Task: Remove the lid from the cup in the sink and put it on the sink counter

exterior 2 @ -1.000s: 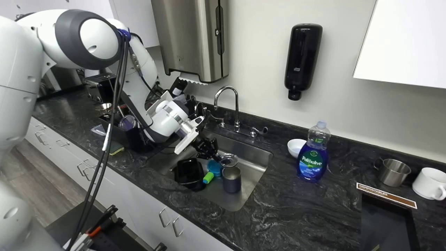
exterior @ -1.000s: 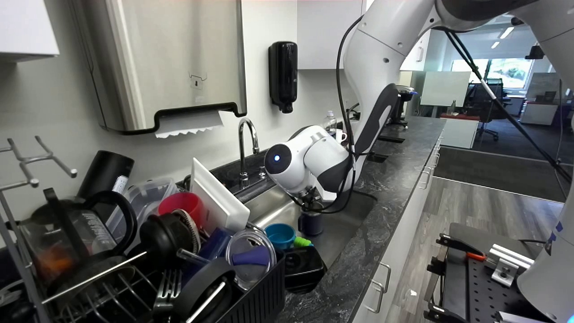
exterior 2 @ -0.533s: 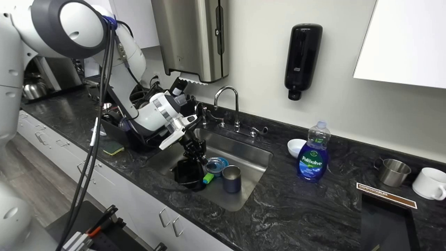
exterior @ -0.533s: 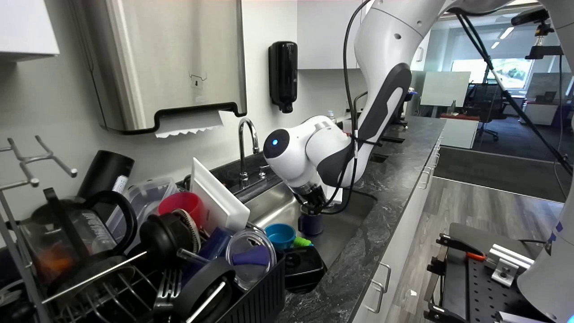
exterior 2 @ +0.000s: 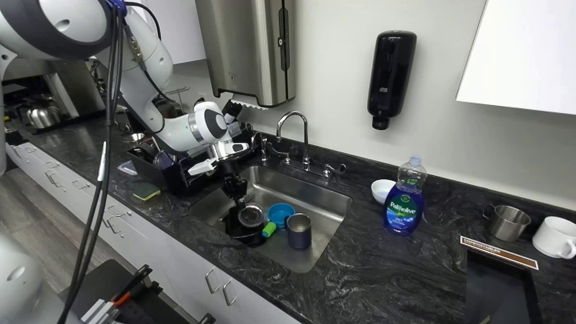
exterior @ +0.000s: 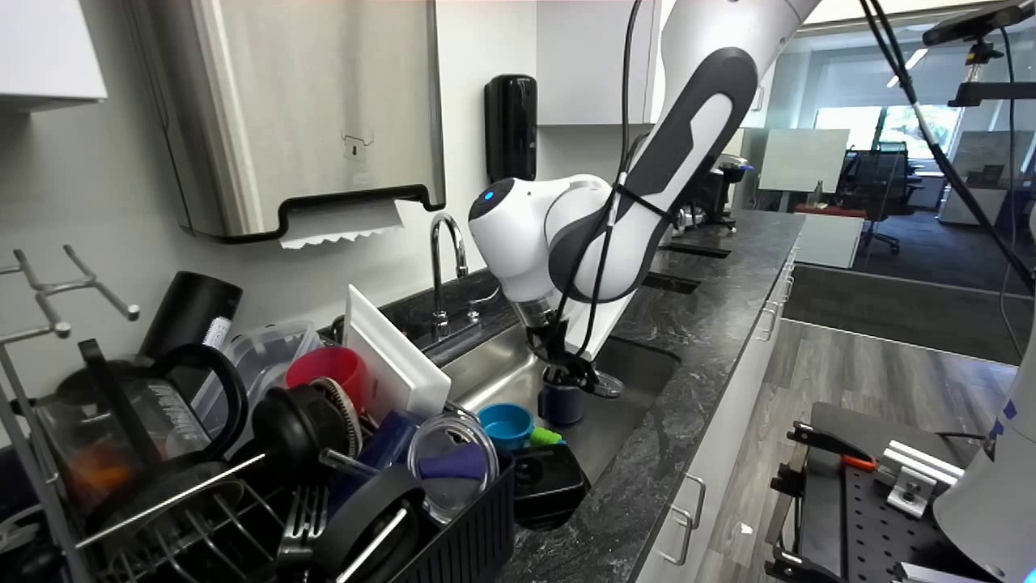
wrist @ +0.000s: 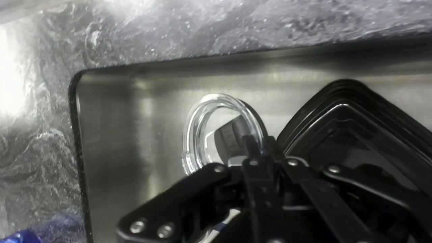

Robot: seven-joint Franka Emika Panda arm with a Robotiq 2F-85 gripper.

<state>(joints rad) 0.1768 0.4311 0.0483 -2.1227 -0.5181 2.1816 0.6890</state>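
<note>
The lid point(exterior 2: 251, 215), a clear round disc with a grey tab, is held by its edge in my gripper point(exterior 2: 240, 203). It hangs over the black container's side of the sink point(exterior 2: 315, 198), apart from the cup. It also shows in the wrist view point(wrist: 194, 138) and in an exterior view point(exterior: 607, 386). The fingertips point(wrist: 262, 143) are shut around its rim. The cup point(exterior 2: 299, 236), dark blue with a metallic inside, stands upright and open in the sink; it also shows partly behind the gripper in an exterior view point(exterior: 561, 405). The dark stone sink counter point(exterior 2: 378, 279) surrounds the basin.
In the sink lie a black container point(exterior 2: 246, 237), a blue bowl point(exterior 2: 280, 214) and a green item point(exterior 2: 269, 229). A chrome tap point(exterior 2: 306, 139) rises behind. A soap bottle point(exterior 2: 403, 202) stands on the counter. A dish rack with dishes point(exterior: 477, 518) and a sponge point(exterior 2: 146, 191) are beside the sink.
My gripper has carried the lid from over the cup, past the blue bowl, to over the black container near the sink's front side. The cup has stayed in place.
</note>
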